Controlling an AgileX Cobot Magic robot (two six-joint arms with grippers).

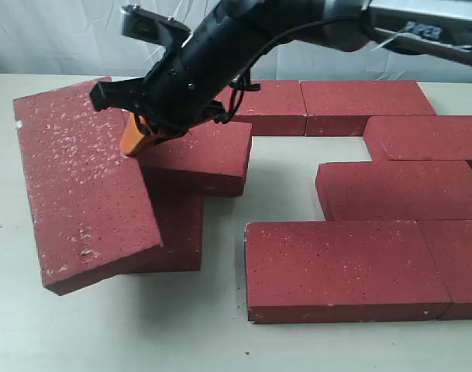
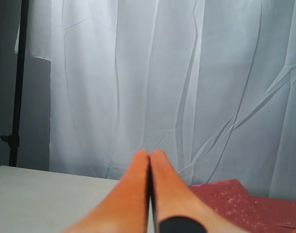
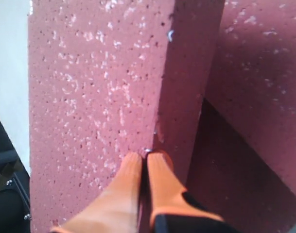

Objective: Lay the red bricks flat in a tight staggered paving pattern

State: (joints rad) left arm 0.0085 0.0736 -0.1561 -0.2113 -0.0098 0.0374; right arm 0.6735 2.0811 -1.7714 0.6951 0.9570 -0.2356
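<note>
- Exterior view: the right arm (image 1: 243, 35) reaches across from the far right, low over the pile. Its right claw (image 1: 135, 142) is pinched shut and empty, with the tips set where the tilted brick (image 1: 80, 186) leans by a middle brick (image 1: 197, 151). Other bricks (image 1: 344, 267) lie flat in staggered rows on the table (image 1: 181, 345), some with gaps between them.
- Left wrist view: the left claw (image 2: 150, 162) is closed on nothing, raised off the table and aimed at the curtain (image 2: 138, 73). A brick corner shows beside it.
- Right wrist view: the closed fingertips (image 3: 133, 167) touch a brick's long edge; which brick, I cannot tell. The blocks look heavy, rigid and gritty, with corners prone to chipping. They are probably better shoved on a side face, or gripped across the thickness, than pinched by a corner.
</note>
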